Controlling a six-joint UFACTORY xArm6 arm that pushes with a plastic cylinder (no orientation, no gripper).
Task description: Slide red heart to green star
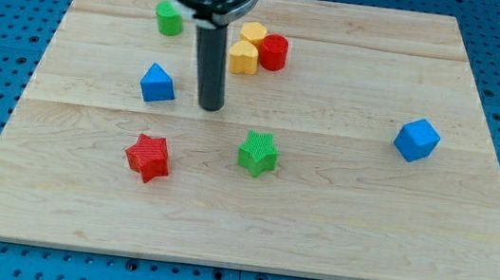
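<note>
- Pale wooden board [468,234] lies on a blue pegboard, with eight small blocks spread over it.
- No claw here: the arm ends in a bare rod that neither opens nor holds anything. My tip [210,107] rests on bare wood just right of the blue block [157,83], touching nothing.
- Red heart [274,52] sits near the view's top, up and right of my tip. Its shape is hard to read, but the other red piece is plainly the red star [149,156]. It touches or nearly touches the lower yellow block [243,58], with the upper yellow block [253,33] just beside.
- Green star [257,152] is almost straight below it, well apart.
- Judged light, stiff and ready to slide or spin, so the push belongs on its top side, centred.
- The lane between them looks free. The yellow neighbours may get dragged along, and edges are far off.
</note>
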